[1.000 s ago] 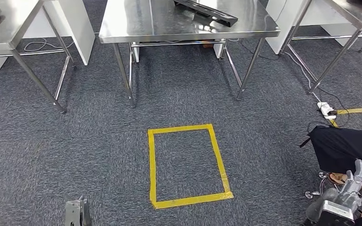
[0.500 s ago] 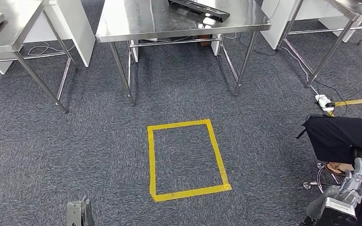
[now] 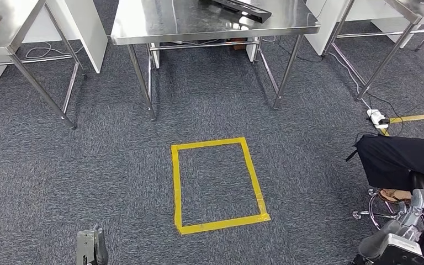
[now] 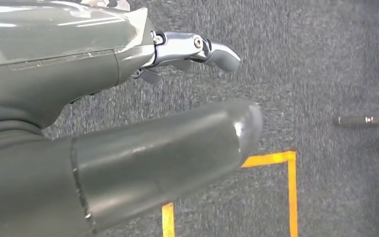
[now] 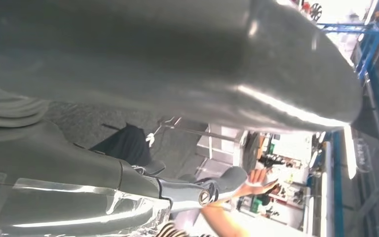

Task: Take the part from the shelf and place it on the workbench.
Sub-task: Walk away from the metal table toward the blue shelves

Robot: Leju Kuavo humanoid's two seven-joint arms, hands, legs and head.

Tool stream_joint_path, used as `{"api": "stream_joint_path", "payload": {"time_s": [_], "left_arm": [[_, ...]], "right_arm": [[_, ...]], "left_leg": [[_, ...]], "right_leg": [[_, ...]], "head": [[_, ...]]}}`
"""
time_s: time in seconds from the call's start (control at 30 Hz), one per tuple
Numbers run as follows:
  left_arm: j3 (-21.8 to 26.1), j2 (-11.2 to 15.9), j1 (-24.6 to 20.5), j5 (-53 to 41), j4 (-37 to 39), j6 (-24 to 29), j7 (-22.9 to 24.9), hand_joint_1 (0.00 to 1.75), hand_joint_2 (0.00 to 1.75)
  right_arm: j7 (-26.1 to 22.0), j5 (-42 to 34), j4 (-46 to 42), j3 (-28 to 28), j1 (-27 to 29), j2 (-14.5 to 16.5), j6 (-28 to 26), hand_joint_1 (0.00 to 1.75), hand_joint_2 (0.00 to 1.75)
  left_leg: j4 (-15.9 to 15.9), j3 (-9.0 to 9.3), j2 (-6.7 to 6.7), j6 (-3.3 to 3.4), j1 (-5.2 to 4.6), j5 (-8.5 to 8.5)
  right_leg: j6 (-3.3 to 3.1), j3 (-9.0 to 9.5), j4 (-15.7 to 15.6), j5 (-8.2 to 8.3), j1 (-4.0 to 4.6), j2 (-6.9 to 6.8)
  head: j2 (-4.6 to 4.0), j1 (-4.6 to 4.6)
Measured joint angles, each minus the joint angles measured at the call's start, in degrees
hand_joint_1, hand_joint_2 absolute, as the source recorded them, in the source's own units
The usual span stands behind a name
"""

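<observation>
A long black part (image 3: 237,8) lies on the steel workbench (image 3: 160,27) at the far middle, cut off by the picture's edge. My left hand (image 3: 91,249) hangs low at the near left over the carpet; in the left wrist view the left hand (image 4: 128,148) has its thumb and a finger apart with nothing between them. My right hand (image 3: 400,234) hangs at the near right, and the right hand (image 5: 153,74) is likewise empty, its fingers apart. Both hands are far from the workbench.
A yellow tape rectangle (image 3: 216,185) marks the carpet in front of the workbench. More steel tables stand at far left (image 3: 11,33) and far right (image 3: 414,11). A seated person's dark trouser leg (image 3: 403,160) and chair base (image 3: 378,207) sit close by my right hand. Cables and a power strip (image 3: 376,117) lie on the floor.
The whole picture has slid upward a little, so the camera has moved; tables and tape square sit higher in view. Both hands hang as before, empty.
</observation>
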Motion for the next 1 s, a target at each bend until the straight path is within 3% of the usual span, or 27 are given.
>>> {"api": "stream_joint_path", "payload": {"time_s": [0.03, 0.07, 0.13, 0.17, 0.2, 0.27, 0.33, 0.4, 0.47, 0.53, 0.57, 0.63, 0.7, 0.73, 0.77, 0.83, 0.9, 0.97, 1.0], "left_arm": [[0.0, 0.0, 0.0, 0.0, 0.0, 0.0, 0.0, 0.0, 0.0], [0.0, -0.1, 0.0, 0.0, 0.0, 0.0, 0.0, 0.0, 0.0], [0.0, -0.1, -0.1, 0.0, 0.0, 0.1, 0.0, 0.0, 0.0], [0.0, -0.1, -0.2, 0.0, 0.0, 0.1, 0.0, 0.0, 0.0], [0.0, 0.0, -0.3, 0.0, 0.0, 0.2, 0.0, 0.0, 0.0], [0.0, 0.1, -0.5, 0.1, -0.1, 0.3, 0.0, 0.0, 0.0], [0.0, 0.1, -0.6, 0.2, -0.1, 0.3, 0.0, 0.0, 0.0], [0.0, 0.1, -0.6, 0.2, -0.1, 0.4, 0.1, 0.0, 0.0], [0.0, 0.2, -0.6, 0.2, -0.1, 0.4, 0.1, 0.0, 0.0], [0.0, 0.2, -0.5, 0.3, -0.1, 0.5, 0.1, 0.0, 0.0], [0.0, 0.2, -0.5, 0.3, -0.1, 0.5, 0.1, 0.0, 0.0], [0.0, 0.2, -0.5, 0.4, -0.1, 0.5, 0.1, 0.0, 0.0], [0.0, 0.3, -0.6, 0.4, -0.1, 0.5, 0.1, 0.0, 0.0], [0.0, 0.4, -0.7, 0.4, -0.1, 0.5, 0.1, 0.0, 0.0], [0.0, 0.4, -0.7, 0.4, -0.1, 0.5, 0.0, 0.0, 0.0], [0.0, 0.4, -0.8, 0.5, -0.1, 0.6, 0.0, 0.0, 0.0], [0.0, 0.3, -1.0, 0.6, -0.1, 0.7, 0.0, 0.0, 0.0], [0.1, 0.2, -1.0, 0.7, -0.2, 0.7, -0.1, 0.0, 0.0], [0.1, 0.2, -1.0, 0.8, -0.2, 0.7, -0.1, 0.0, 0.0]], "right_arm": [[0.0, -0.1, 0.1, 0.0, 0.0, 0.0, 0.0, 0.0, 0.0], [0.0, -0.1, 0.2, 0.0, 0.0, 0.0, -0.1, 0.0, 0.0], [0.0, -0.1, 0.3, 0.0, 0.0, 0.0, -0.1, 0.0, 0.0], [0.0, -0.1, 0.4, 0.0, -0.2, 0.0, -0.1, 0.0, 0.0], [0.0, -0.1, 0.4, 0.0, -0.3, 0.0, -0.2, 0.0, 0.0], [0.0, -0.2, 0.5, 0.0, -0.6, 0.1, -0.3, 0.0, 0.0], [0.0, -0.2, 0.5, 0.0, -0.7, 0.1, -0.5, 0.0, 0.0], [0.0, -0.3, 0.6, 0.0, -0.7, 0.1, -0.5, 0.0, 0.0], [0.0, -0.4, 0.7, 0.0, -0.9, 0.1, -0.5, 0.0, 0.0], [0.0, -0.5, 0.9, 0.1, -0.9, 0.1, -0.5, 0.0, 0.0], [0.0, -0.6, 1.0, 0.0, -0.9, 0.1, -0.6, 0.0, 0.0], [0.0, -0.7, 1.2, 0.0, -0.9, 0.1, -0.6, 0.0, 0.0], [0.0, -0.7, 1.3, 0.0, -1.0, 0.1, -0.6, 0.0, 0.0], [0.0, -0.7, 1.3, 0.0, -1.1, 0.1, -0.6, 0.0, 0.0], [0.0, -0.7, 1.4, 0.1, -1.2, 0.1, -0.7, 0.0, 0.0], [0.0, -0.7, 1.4, 0.1, -1.2, 0.2, -0.8, 0.0, 0.0], [0.0, -0.6, 1.4, 0.0, -1.3, 0.1, -0.9, 0.0, 0.0], [0.0, -0.6, 1.5, 0.1, -1.6, 0.1, -0.9, 0.0, 0.0], [0.1, -0.6, 1.6, 0.1, -1.8, 0.2, -0.9, 0.0, 0.0]], "left_leg": [[0.1, -0.19, 0.35, -0.05, 0.03, 0.01], [0.3, -0.38, 0.72, -0.16, 0.09, 0.0], [1.1, -0.8, 1.52, -0.68, 0.29, -0.17], [1.7, -1.01, 1.88, -1.1, 0.25, -0.38], [2.3, -1.17, 2.27, -1.61, 0.2, -0.65], [2.9, -1.14, 3.13, -2.61, 0.17, -0.94], [2.9, -1.0, 3.78, -3.5, 0.6, -0.98], [5.0, -1.83, 2.02, -4.23, 0.97, -3.27], [11.6, -4.37, -0.7, -4.48, 1.05, -8.19], [18.1, -6.7, -1.63, -4.22, 0.97, -11.38], [18.8, -6.69, -1.77, -3.95, 0.91, -11.3], [14.0, -3.53, -2.68, -3.0, 0.7, -8.41], [6.8, 0.66, -5.26, -1.74, 0.46, -5.86], [4.7, 1.83, -6.07, -1.31, 0.29, -5.36], [3.9, 2.24, -6.31, -1.08, 0.13, -5.41], [3.2, 2.44, -4.86, -0.88, 0.0, -5.02], [1.9, 2.88, -3.37, -0.47, 0.2, -4.31], [1.2, 2.97, -1.8, -0.19, 0.22, -3.86], [1.2, 2.81, -1.0, -0.12, 0.18, -3.79]], "right_leg": [[0.45, -1.26, 2.2, -0.44, -0.22, -0.01], [1.11, -1.43, 2.2, 0.06, -0.45, -0.05], [2.77, 1.55, -4.2, 3.19, -0.97, -1.14], [3.2, 3.18, -7.7, 4.68, -1.12, -2.46], [3.12, 4.33, -10.3, 5.79, -1.17, -3.49], [1.76, 4.43, -11.4, 6.5, -0.89, -4.12], [0.35, 4.08, -11.4, 7.04, -0.67, -2.79], [-0.61, 3.78, -11.4, 7.81, -0.74, -1.57], [-1.23, 3.25, -11.4, 8.48, -0.59, -0.34], [-1.45, 2.62, -11.3, 8.94, -0.17, 1.06], [-1.44, 2.45, -11.3, 9.08, 0.03, 1.8], [-1.28, 2.39, -11.3, 9.26, 0.31, 3.31], [-1.0, 2.34, -11.3, 9.42, 0.36, 4.61], [-0.78, 2.2, -11.3, 9.54, 0.29, 5.15], [-0.5, 1.99, -11.3, 9.69, 0.14, 5.67], [0.13, 1.58, -11.5, 10.03, -0.06, 6.55], [0.33, 0.39, -9.9, 9.22, 0.04, 4.84], [0.09, -2.7, -4.1, 6.35, 0.07, 1.85], [0.07, -4.58, -0.2, 4.71, -0.02, 1.12]], "head": [[0.0, 0.03], [0.0, 0.05], [0.0, 0.1], [0.0, 0.16], [0.0, 0.18], [0.0, 0.08], [0.0, -0.1], [0.0, -0.32], [0.0, -0.69], [0.0, -0.9], [0.0, -0.93], [0.0, -0.96], [0.0, -0.86], [0.0, -0.86], [0.0, -0.88], [0.0, -1.03], [0.0, -0.81], [0.0, -0.41], [0.0, -0.25]]}}
